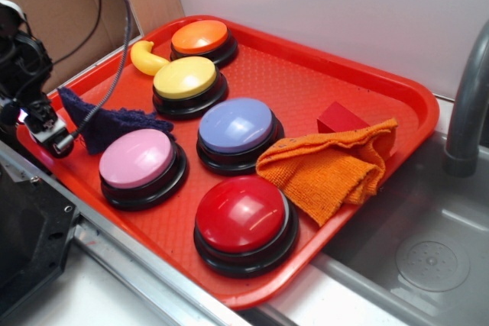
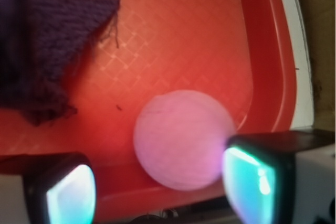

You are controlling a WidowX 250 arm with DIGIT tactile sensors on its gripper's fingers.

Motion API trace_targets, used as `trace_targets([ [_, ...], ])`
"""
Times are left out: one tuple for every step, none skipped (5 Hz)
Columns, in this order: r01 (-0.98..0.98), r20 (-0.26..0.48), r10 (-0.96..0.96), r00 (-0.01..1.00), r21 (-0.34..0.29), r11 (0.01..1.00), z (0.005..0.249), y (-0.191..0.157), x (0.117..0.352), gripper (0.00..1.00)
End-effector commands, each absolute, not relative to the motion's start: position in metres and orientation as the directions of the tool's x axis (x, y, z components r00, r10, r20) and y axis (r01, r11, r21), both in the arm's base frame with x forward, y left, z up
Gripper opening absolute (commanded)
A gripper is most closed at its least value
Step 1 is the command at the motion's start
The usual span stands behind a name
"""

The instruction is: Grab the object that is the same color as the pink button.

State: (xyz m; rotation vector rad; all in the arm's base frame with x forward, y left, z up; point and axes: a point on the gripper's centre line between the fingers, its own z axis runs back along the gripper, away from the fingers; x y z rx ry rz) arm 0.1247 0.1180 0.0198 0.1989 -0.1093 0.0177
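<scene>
Wrist view: the end effector (image 2: 160,182) stands with its jaws spread apart, two dark-framed pads (image 2: 68,195) glowing teal at the lower corners. Between them, though closer to the right-hand pad, lies the small pink ball (image 2: 181,137), round and matt, its surface blurred at this range; whether the right pad touches it cannot be told, and the left pad is clearly apart. The ball rests on the red tray (image 2: 184,35), a moulded plastic sheet with a fine diamond-grid texture, near its raised, rounded rim. A dark purple knitted cloth (image 2: 42,45), coarse and frayed at the edge, lies crumpled at upper left.

Exterior view: the end effector (image 1: 46,131), black and cabled, sits at the tray's left edge (image 1: 76,173), just beside the purple cloth (image 1: 107,124); the ball is hidden here. The pink button (image 1: 140,159), a glossy light-pink dome on a round black base, is near the cloth on the tray's front-left part. Beside it stand similar domes: lavender-blue button (image 1: 237,127), red button (image 1: 243,215), yellow button (image 1: 186,79) and orange button (image 1: 201,37). A smooth yellow banana-shaped toy (image 1: 145,59) lies by the orange and yellow domes. An orange terry cloth (image 1: 336,169) is bunched at the right, partly covering a red block (image 1: 340,118). The tray sits on a white worktop, partly over a grey sink, with a grey curved pipe (image 1: 466,112) at far right.
</scene>
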Motion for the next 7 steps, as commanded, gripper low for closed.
trace_targets([
  [-0.051,0.098,0.028,0.995,0.245,0.968,0.012,0.131,0.13,1.0],
  [-0.089,0.106,0.06,0.993,0.291,0.953,0.012,0.132,0.132,0.11],
  [-0.111,0.112,0.081,0.99,0.298,0.948,0.011,0.139,0.135,0.0],
  [-0.124,0.113,0.093,0.989,0.298,0.946,0.012,0.14,0.136,0.0],
  [-0.144,0.105,0.118,0.987,0.298,0.944,0.018,0.137,0.138,0.0],
  [-0.166,0.075,0.153,0.985,0.221,0.961,0.041,0.127,0.145,0.0],
  [-0.177,0.075,0.171,0.982,0.076,0.981,0.066,0.102,0.155,0.0],
])
